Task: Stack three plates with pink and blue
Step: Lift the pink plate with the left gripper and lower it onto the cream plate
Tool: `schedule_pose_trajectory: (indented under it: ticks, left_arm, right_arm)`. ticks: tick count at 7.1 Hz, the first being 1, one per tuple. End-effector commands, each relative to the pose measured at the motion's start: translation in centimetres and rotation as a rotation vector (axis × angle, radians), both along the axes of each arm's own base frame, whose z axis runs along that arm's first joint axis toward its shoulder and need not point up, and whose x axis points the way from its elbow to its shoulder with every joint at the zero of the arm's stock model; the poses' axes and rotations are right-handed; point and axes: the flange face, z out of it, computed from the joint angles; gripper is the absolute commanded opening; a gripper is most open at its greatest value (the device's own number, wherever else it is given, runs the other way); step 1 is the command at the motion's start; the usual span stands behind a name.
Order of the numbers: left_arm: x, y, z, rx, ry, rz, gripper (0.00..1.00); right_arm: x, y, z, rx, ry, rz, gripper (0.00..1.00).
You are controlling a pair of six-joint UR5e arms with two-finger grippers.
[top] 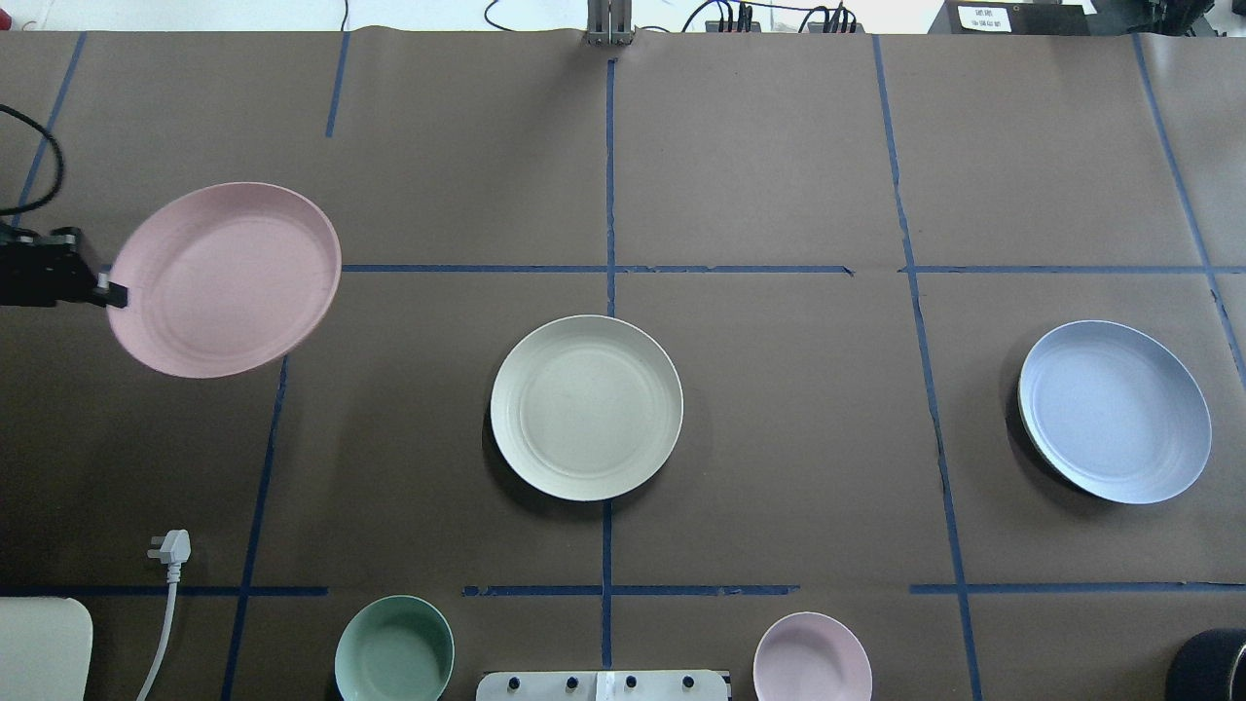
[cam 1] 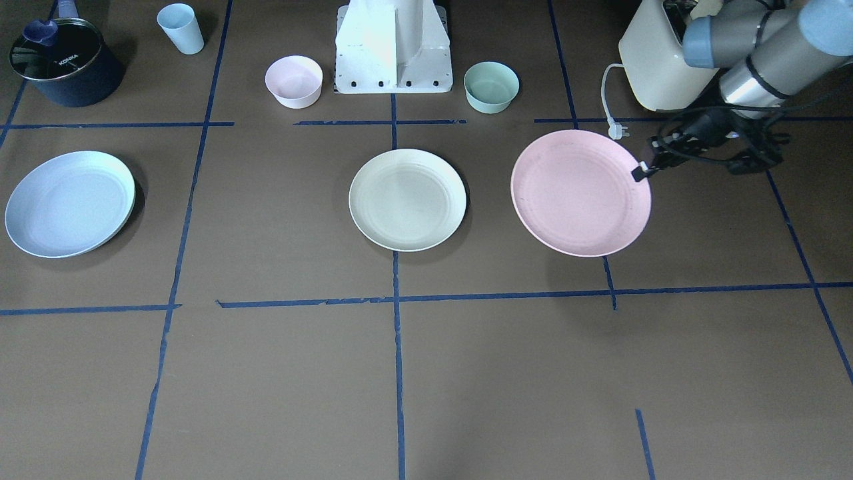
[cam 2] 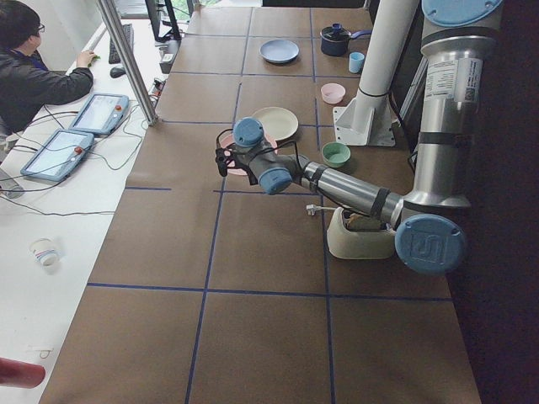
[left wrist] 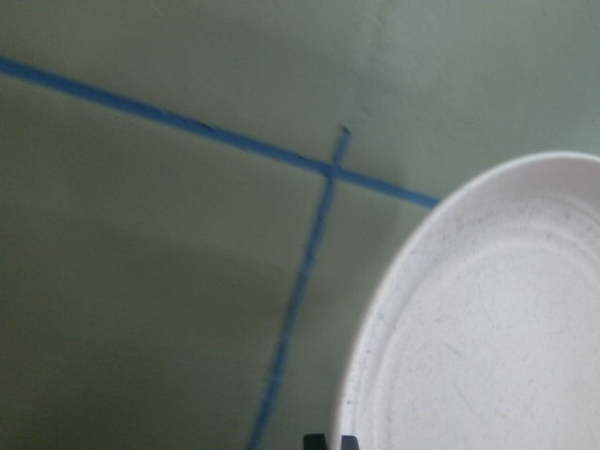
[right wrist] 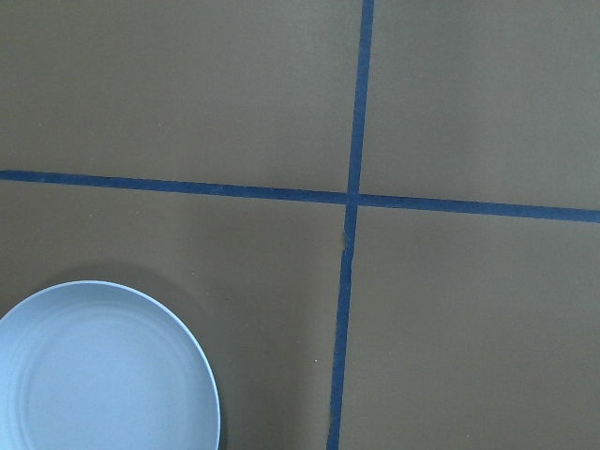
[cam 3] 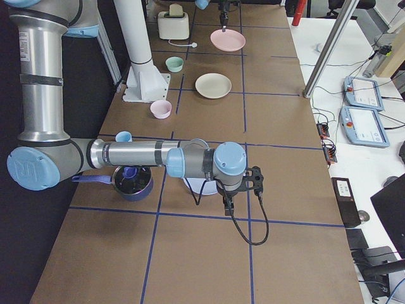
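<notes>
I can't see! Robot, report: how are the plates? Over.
Left gripper shut on pink plate, lifted. Right gripper: open, empty. Cream plate, blue plate flat, unstacked. Pink bowl, green bowl out of the way.

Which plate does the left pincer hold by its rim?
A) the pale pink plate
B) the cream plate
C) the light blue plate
A: the left pincer grips the rim of the pale pink plate, while the cream plate and the light blue plate lie free on the table.
</notes>
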Motion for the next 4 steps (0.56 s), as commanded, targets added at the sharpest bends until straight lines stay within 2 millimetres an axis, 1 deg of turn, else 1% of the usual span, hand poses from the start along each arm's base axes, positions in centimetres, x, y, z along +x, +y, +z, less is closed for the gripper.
schedule_pose_trajectory:
  ticks: [1, 2, 3, 4]
  left_arm:
    - [11.5, 4.0, -6.7, -0.041, -0.001, -0.029, 0.0]
    - [16.6, 5.8, -10.2, -0.045, -0.016, -0.018, 0.0]
    - [19.0, 7.2, -12.7, -0.056, -0.004, -0.016, 0.0]
    - [19.8, 8.0, -12.9, -0.069, -0.002, -0.004, 0.0]
  right_arm:
    - [-0.1, 0.0, -0.2, 0.001, -0.018, 0.0, 1.0]
    - [-0.1, 0.0, -0.2, -0.001, -0.018, 0.001, 1.0]
    - [-0.1, 0.0, -0.2, -0.001, -0.018, 0.001, 1.0]
    - [-0.1, 0.0, -0.1, -0.002, -0.018, 0.001, 1.0]
